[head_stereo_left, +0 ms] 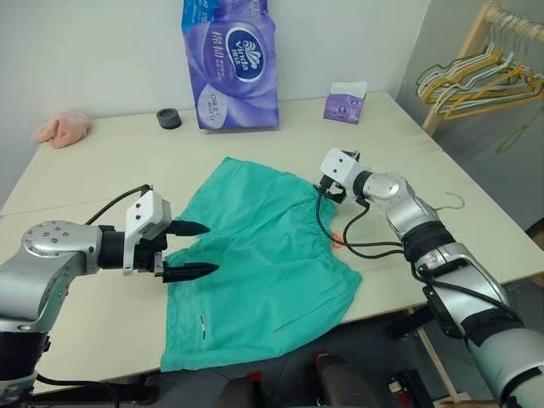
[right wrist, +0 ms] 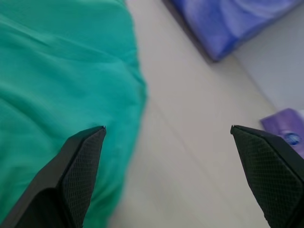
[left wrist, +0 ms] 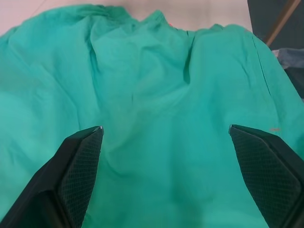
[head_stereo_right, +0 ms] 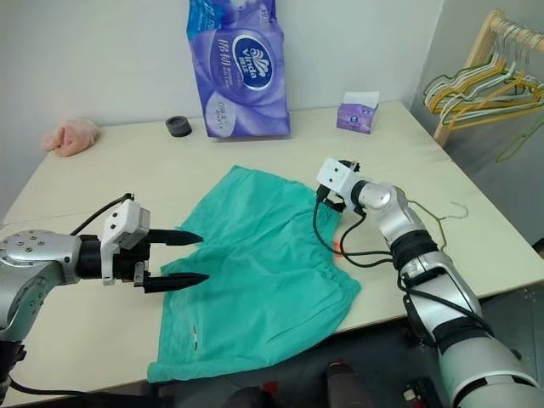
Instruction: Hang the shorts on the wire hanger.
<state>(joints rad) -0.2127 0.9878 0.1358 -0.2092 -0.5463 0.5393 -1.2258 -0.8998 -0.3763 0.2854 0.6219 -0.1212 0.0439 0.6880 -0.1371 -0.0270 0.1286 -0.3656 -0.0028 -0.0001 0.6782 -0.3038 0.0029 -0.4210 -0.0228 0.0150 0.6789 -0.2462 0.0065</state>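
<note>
Shorts [head_stereo_left: 263, 263]: lying flat on desk [head_stereo_left: 102, 153], one edge overhanging front. L gripper [head_stereo_left: 200, 249] hovering at shorts' left side w/ fingers spread, nothing held. R gripper [right wrist: 166, 137] hovering at far right edge, fingers spread, empty.

Pale table [head_stereo_left: 102, 161]: shorts [head_stereo_left: 255, 263] flat, tissue pack [head_stereo_left: 229, 64], pink cloth [head_stereo_left: 62, 127], black cap [head_stereo_left: 169, 118].

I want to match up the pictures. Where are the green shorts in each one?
Left eye view: the shorts lie spread mid-table, between the two pincers.
Right eye view: the shorts in the same middle spot, reaching the table's near edge.
Left wrist view: the shorts lie beyond the open fingers.
Right wrist view: the shorts beside bare table.
Shared landmark: the purple tissue pack, also at and.
</note>
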